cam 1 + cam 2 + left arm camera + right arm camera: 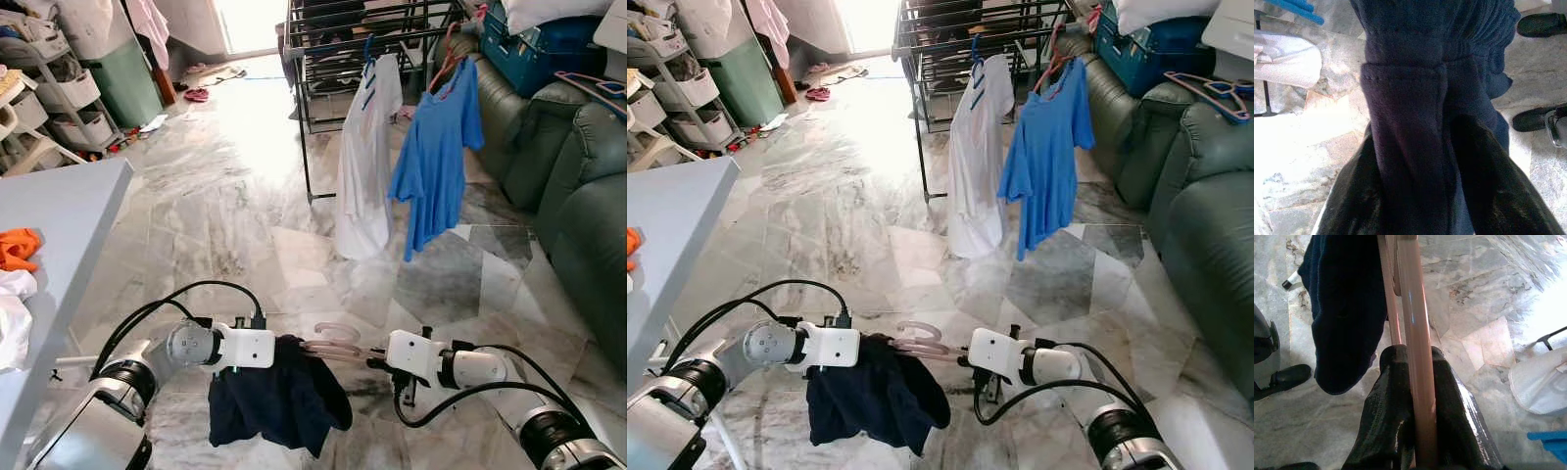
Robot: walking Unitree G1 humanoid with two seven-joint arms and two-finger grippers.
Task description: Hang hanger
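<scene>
While the left tool (1415,196) clamps the dark garment (279,401), the right tool (1418,396) grips the pink hanger (333,343) above the floor (245,215).

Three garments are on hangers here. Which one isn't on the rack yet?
The dark navy garment, on the pink hanger between both claws; the white shirt and blue shirt hang on the rack.

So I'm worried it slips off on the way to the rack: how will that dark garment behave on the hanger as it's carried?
Probably floppy: the dark garment sags in loose folds below the pink hanger. It looks bunched toward the left gripper, so it may slide. The right gripper clamps the smooth bar, which seems stiff.
</scene>
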